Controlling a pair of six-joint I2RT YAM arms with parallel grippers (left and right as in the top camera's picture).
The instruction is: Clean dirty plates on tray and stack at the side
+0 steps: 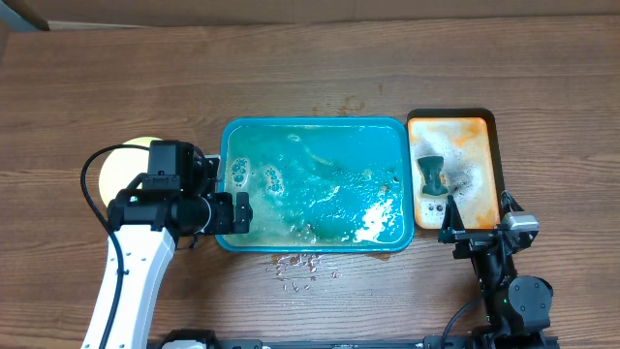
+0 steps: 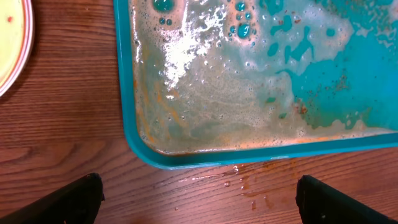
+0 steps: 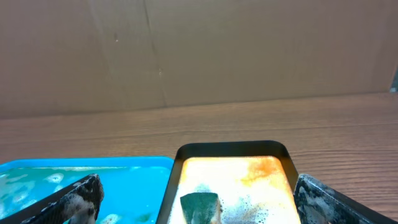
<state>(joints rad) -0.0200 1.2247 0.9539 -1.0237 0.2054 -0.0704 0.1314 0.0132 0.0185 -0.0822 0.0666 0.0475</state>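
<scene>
The teal tray (image 1: 229, 155) sits mid-table, wet with foam and brownish water, with no plate in it. It also shows in the left wrist view (image 2: 127, 93) and the right wrist view (image 3: 124, 171). A pale yellow-green plate (image 1: 118, 167) lies left of the tray, partly hidden under my left arm; its edge shows in the left wrist view (image 2: 9, 43). I cannot tell whether other plates lie under it. My left gripper (image 1: 242, 212) (image 2: 199, 199) is open and empty over the tray's front-left corner. My right gripper (image 1: 475, 218) (image 3: 199, 186) is open, foamy and empty at the orange tray's front.
An orange tray with a black rim (image 1: 492, 145) (image 3: 230, 149) stands right of the teal tray, with foam and a green sponge (image 1: 431, 174) (image 3: 200, 207) on it. Water drops (image 1: 300, 267) lie on the wood in front of the teal tray. A cardboard wall stands behind the table.
</scene>
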